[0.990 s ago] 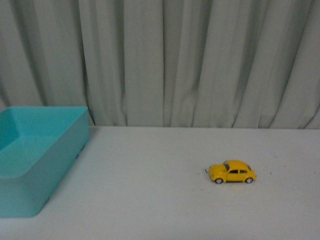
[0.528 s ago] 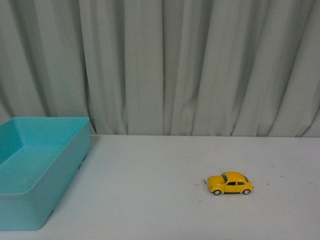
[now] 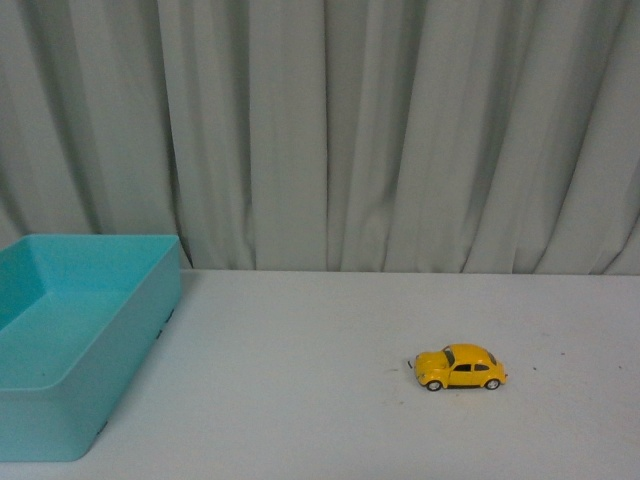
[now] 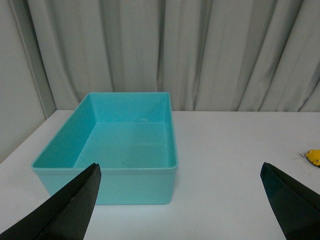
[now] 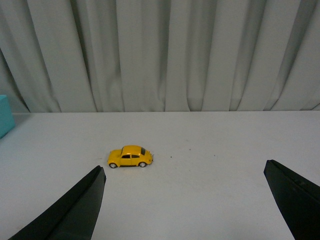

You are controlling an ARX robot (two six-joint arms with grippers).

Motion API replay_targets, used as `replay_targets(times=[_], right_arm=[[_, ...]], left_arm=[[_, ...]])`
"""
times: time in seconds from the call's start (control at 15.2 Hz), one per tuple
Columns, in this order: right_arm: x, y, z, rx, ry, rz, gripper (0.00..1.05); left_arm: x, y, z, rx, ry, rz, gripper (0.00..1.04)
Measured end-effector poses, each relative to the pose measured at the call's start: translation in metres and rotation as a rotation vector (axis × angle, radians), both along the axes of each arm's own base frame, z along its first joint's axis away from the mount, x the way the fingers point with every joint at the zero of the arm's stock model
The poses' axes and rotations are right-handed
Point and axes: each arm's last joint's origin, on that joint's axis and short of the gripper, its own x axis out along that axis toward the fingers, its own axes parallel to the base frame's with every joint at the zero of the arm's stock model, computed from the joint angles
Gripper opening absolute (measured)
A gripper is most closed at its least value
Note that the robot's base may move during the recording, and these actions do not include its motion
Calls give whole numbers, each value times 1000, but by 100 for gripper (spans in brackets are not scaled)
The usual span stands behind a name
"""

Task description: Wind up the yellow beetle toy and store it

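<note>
**Q:** Where does the small bright yellow beetle toy car (image 3: 461, 367) stand?

**A:** On its four wheels on the white tabletop (image 3: 300, 420), side-on to the front camera and right of centre. It is well apart from the open turquoise plastic bin (image 3: 60, 420) at the table's left edge. Nothing touches it. Pale grey pleated curtains (image 3: 350, 130) hang behind the table.

**Q:** What do the wrist views show?

**A:** In the left wrist view, the left gripper (image 4: 179, 170) faces the turquoise bin (image 4: 172, 130), whose inside shows bare. The toy (image 4: 314, 157) appears only as a yellow sliver at the frame's edge. In the right wrist view, the right gripper (image 5: 184, 167) looks out over the toy (image 5: 130, 156), which sits on the table beyond the fingertips.

**Q:** How are the fingers set?

**A:** On both arms the dark, wedge-shaped fingers (image 4: 70, 210) (image 5: 75, 210) are spread wide, with nothing between them. Neither pair touches the car or the bin.

**Q:** Are the arms visible from the front?

**A:** No; that view shows only table, bin, toy and curtain.
</note>
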Motion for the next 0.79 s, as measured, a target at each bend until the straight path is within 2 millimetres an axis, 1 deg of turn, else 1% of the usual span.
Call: replay_targets(times=[0.79], right_arm=[[0,0,0,0,0,0,98]], left_arm=[[0,0,0,0,0,0,98]])
